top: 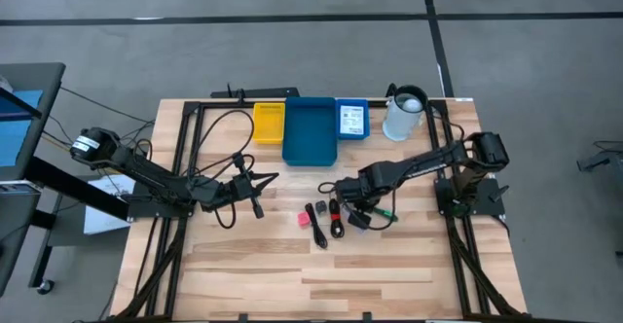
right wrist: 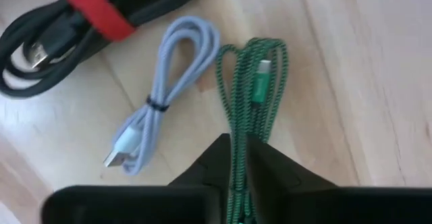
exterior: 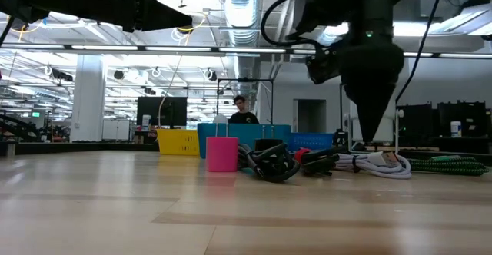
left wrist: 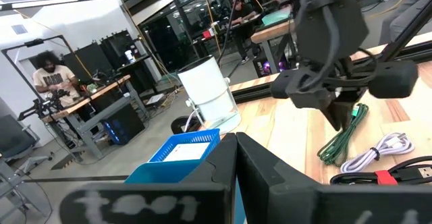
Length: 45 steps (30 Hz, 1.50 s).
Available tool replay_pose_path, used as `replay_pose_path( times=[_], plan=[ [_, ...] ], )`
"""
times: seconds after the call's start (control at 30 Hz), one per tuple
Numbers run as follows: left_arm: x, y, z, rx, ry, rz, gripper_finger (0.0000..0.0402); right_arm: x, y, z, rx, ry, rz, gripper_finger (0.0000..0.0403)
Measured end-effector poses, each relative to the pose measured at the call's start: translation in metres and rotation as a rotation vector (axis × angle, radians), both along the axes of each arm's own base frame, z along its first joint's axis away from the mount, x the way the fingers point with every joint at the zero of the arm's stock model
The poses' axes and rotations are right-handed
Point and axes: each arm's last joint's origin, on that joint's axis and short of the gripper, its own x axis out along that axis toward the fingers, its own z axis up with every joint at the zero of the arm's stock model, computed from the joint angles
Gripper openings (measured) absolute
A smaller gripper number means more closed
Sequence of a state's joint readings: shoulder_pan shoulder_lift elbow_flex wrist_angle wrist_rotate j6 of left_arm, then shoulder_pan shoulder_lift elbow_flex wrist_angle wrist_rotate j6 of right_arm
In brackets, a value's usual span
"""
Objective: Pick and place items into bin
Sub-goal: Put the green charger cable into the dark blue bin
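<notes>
I am just above the green cable (right wrist: 251, 82) with the right claw (right wrist: 237, 146); it is light and floppy, so gripping the bundled middle would keep its loops together.

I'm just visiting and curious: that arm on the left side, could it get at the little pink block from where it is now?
Probably yes. The left gripper hangs shut over bare table, and the pink block lies a little way off with open wood between them. The black cable bundle lies on the block's far side, and the right gripper is busy beyond it.
</notes>
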<state>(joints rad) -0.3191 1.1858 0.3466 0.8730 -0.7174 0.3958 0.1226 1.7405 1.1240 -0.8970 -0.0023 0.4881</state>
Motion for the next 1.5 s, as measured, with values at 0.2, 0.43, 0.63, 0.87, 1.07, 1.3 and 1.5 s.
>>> replay_pose_path(
  times=[0.2,0.43,0.63,0.87,1.07,1.3,1.5],
  plan=[
    [0.0,0.0,0.0,0.0,0.0,0.0,0.0,-0.001,0.007,0.0,-0.005,-0.001,0.048,0.0089],
    [0.0,0.0,0.0,0.0,0.0,0.0,0.0,-0.006,0.005,-0.01,-0.007,0.004,0.046,0.0125],
    [0.0,0.0,0.0,0.0,0.0,0.0,0.0,-0.021,0.003,-0.035,-0.008,0.027,0.045,0.014],
    [0.0,0.0,0.0,0.0,0.001,0.0,0.0,-0.028,0.002,-0.044,-0.003,0.018,0.045,0.0125],
    [0.0,0.0,0.0,0.0,0.0,0.0,0.0,-0.027,0.002,-0.045,-0.003,0.008,0.045,0.0061],
    [0.0,0.0,0.0,0.0,0.0,0.0,0.0,-0.025,0.001,-0.044,-0.035,0.002,-0.001,0.0019],
    [0.0,0.0,0.0,0.0,0.0,0.0,0.0,-0.013,-0.002,-0.029,-0.114,0.005,-0.004,0.0007]
  ],
)
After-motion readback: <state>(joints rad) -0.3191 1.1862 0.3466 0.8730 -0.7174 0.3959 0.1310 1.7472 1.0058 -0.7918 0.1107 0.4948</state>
